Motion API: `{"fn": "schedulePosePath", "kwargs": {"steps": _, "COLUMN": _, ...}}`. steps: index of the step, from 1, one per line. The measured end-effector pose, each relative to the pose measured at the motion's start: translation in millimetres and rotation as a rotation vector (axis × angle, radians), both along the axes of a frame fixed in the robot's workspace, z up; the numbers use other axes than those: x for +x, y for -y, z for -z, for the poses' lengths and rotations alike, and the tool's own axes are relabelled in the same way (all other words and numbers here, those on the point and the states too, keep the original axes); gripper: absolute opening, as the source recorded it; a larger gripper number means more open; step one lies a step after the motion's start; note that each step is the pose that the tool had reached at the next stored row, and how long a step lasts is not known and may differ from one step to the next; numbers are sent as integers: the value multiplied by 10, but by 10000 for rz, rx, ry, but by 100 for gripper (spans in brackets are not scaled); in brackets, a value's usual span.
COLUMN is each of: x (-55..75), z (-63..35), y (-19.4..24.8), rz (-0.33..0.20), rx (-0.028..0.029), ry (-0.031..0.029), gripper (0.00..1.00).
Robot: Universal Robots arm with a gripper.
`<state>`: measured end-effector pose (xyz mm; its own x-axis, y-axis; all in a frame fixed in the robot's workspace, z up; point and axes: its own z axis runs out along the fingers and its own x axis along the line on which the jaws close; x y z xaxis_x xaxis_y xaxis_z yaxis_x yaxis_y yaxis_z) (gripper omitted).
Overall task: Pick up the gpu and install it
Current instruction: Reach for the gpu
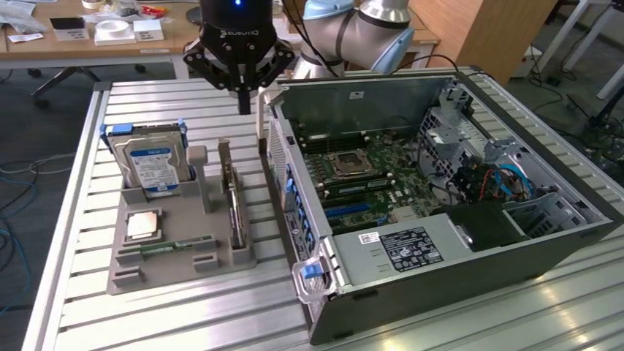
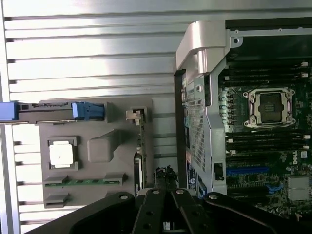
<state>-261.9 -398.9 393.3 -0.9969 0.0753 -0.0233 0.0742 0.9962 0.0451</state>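
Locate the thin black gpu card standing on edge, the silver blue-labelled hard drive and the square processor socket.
thin black gpu card (image 1: 234, 208): exterior view, top edge.
silver blue-labelled hard drive (image 1: 156, 168): exterior view, label.
square processor socket (image 1: 343, 162): exterior view, centre.

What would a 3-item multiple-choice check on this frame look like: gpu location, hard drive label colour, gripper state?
1. The gpu is:
A) seated in the PC case
B) on edge in the grey holder
C) clamped in the gripper

2. The hard drive label is:
A) blue
B) red
C) yellow

3. The gripper is:
A) wide open
B) shut on the gpu
C) shut, empty

Key:
1 B: the card stands in the holder's slot, beside the PC case.
2 A: the blue label faces the exterior view.
3 C: the fingers meet with nothing between them, and the gpu sits below in the holder.
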Motion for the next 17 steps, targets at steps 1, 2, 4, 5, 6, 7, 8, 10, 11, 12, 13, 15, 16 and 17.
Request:
{"fn": "schedulePosePath", "kwargs": {"steps": 1, "x": -11, "z": 0, "y": 0, "rz": 0, "rx": 0, "ry": 0, "gripper": 11}}
{"fn": "schedulePosePath", "kwargs": {"steps": 2, "x": -21, "z": 0, "y": 0, "rz": 0, "rx": 0, "ry": 0, "gripper": 11}}
{"fn": "schedulePosePath", "kwargs": {"steps": 4, "x": -39, "z": 0, "y": 0, "rz": 0, "rx": 0, "ry": -1, "gripper": 11}}
{"fn": "schedulePosePath", "kwargs": {"steps": 5, "x": -48, "z": 0, "y": 0, "rz": 0, "rx": 0, "ry": 0, "gripper": 11}}
{"fn": "schedulePosePath", "kwargs": {"steps": 6, "x": -57, "z": 0, "y": 0, "rz": 0, "rx": 0, "ry": 1, "gripper": 11}}
{"fn": "schedulePosePath", "kwargs": {"steps": 7, "x": -67, "z": 0, "y": 0, "rz": 0, "rx": 1, "ry": 0, "gripper": 11}}
{"fn": "schedulePosePath", "kwargs": {"steps": 8, "x": -77, "z": 0, "y": 0, "rz": 0, "rx": 0, "ry": 0, "gripper": 11}}
{"fn": "schedulePosePath", "kwargs": {"steps": 10, "x": -97, "z": 1, "y": 0, "rz": 0, "rx": 0, "ry": 0, "gripper": 11}}
{"fn": "schedulePosePath", "kwargs": {"steps": 11, "x": -106, "z": 1, "y": 1, "rz": 1, "rx": 0, "ry": 0, "gripper": 11}}
{"fn": "schedulePosePath", "kwargs": {"steps": 12, "x": -113, "z": 1, "y": 5, "rz": 0, "rx": 0, "ry": -1, "gripper": 11}}
{"fn": "schedulePosePath", "kwargs": {"steps": 13, "x": -118, "z": 1, "y": 14, "rz": -2, "rx": 0, "ry": -1, "gripper": 11}}
{"fn": "schedulePosePath", "kwargs": {"steps": 15, "x": -127, "z": 2, "y": 42, "rz": 0, "rx": -4, "ry": 0, "gripper": 11}}
{"fn": "schedulePosePath", "kwargs": {"steps": 16, "x": -130, "z": 2, "y": 60, "rz": 1, "rx": -7, "ry": 0, "gripper": 11}}
{"fn": "schedulePosePath", "kwargs": {"steps": 17, "x": -133, "z": 2, "y": 77, "rz": 0, "rx": -10, "ry": 0, "gripper": 11}}
